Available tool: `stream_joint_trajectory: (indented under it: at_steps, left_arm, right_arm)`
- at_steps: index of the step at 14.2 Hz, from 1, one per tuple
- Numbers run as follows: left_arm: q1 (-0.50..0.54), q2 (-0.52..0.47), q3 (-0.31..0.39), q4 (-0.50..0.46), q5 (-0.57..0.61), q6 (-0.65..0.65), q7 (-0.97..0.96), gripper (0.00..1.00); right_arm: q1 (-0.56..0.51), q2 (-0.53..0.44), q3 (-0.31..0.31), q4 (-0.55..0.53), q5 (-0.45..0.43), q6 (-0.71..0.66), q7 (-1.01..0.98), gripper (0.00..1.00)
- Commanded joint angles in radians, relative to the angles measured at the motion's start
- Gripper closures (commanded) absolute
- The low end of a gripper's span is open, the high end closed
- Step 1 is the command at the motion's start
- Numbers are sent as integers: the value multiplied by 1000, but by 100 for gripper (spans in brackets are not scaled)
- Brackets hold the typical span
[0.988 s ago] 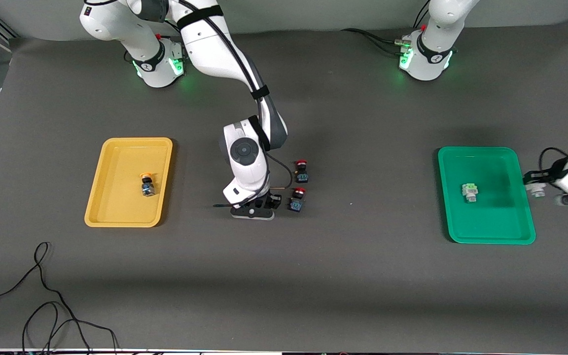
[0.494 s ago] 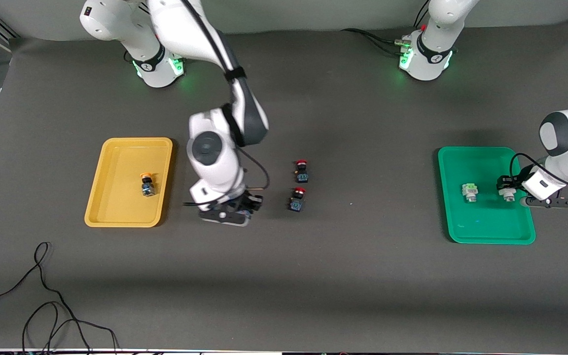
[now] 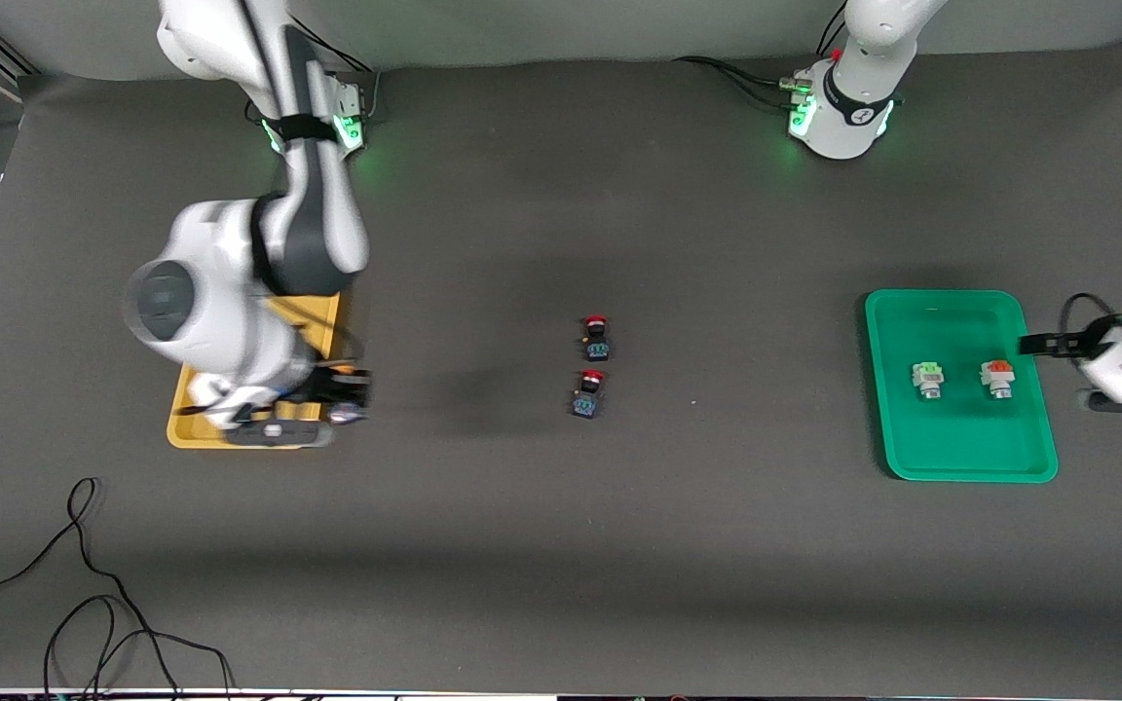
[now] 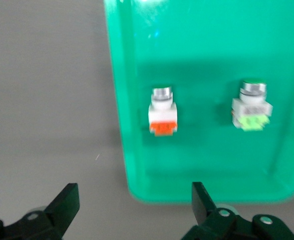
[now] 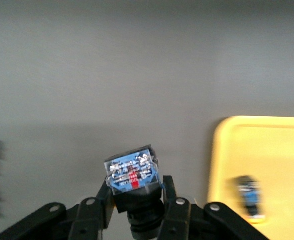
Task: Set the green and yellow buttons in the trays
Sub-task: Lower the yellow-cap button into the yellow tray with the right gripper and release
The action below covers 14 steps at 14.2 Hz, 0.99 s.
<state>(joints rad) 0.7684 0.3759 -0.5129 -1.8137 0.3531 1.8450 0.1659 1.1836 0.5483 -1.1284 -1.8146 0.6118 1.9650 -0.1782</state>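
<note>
My right gripper [image 3: 345,399] is shut on a black-and-blue-bodied button [image 5: 132,175], its cap hidden between the fingers, and holds it over the bare table just beside the yellow tray [image 3: 322,310], toward the table's middle. A second black-and-blue button [image 5: 249,196] lies in that yellow tray [image 5: 267,145]; the arm hides it in the front view. The green tray [image 3: 960,448] holds a white-bodied green-capped button [image 3: 928,378] and a white-bodied orange-capped one [image 3: 996,378]. My left gripper [image 3: 1043,344] is open and empty just off that tray's edge, as its wrist view [image 4: 134,195] shows.
Two red-capped black-and-blue buttons [image 3: 596,337] [image 3: 587,393] stand mid-table, one nearer the front camera than the other. A black cable [image 3: 84,584] loops near the table's front edge toward the right arm's end.
My right arm carried its button from mid-table to just beside the yellow tray. My left gripper let go of the orange-capped button in the green tray and drew back off its edge.
</note>
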Motion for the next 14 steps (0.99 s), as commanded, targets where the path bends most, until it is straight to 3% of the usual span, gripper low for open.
stream_joint_trajectory:
  at_steps: [1,3,5,10,11,14]
  left_arm:
    - [-17,-6,-45,205,-3,-258,6,0]
    - [-17,-14,-93,301,-8,-396,4,0]
    - [-15,-57,-124,321,-40,-458,4,0]
    - [-24,-190,-122,318,-173,-497,4,0]
    - [-67,-219,-92,312,-215,-488,4,0]
    - [-385,-281,216,295,-288,-478,4,0]
  right_arm:
    - [8,-41,-60,-121,5,44,-203,100]
    - [-16,-39,-62,-224,17,170,-326,100]
    - [-48,-25,-57,-301,55,280,-433,100]
    - [-208,38,-16,-331,245,288,-711,100]
    - [-216,50,-5,-356,282,304,-740,100]
    - [-216,91,1,-381,391,341,-836,100]
